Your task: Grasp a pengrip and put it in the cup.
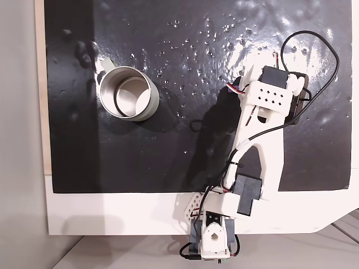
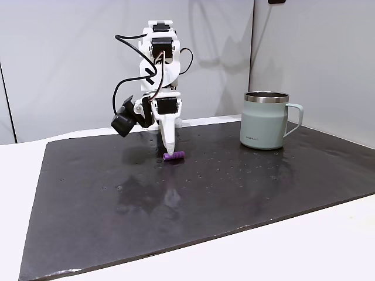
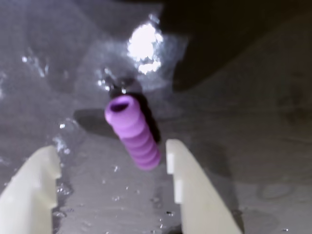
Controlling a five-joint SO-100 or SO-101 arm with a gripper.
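Your fingers stand wide apart over the pengrip, with nothing held.

In the wrist view your gripper (image 3: pixel 109 156) points down at the black mat (image 3: pixel 253 146), and the purple ribbed pengrip (image 3: pixel 134 132) lies on the mat between the two pale fingers (image 3: pixel 187 183), its lower end just beside the right-hand one as that view shows it; whether they touch, you cannot tell. In a fixed view from the side the gripper (image 2: pixel 168 151) tip comes down just beside the pengrip (image 2: pixel 174 156), near the middle of the mat (image 2: pixel 234 199) on the white table (image 2: pixel 328 246). The cup (image 2: pixel 263 120) stands upright on the mat, well apart to the right there. From above, the cup (image 1: pixel 128 93) sits left of the arm (image 1: pixel 263 129).
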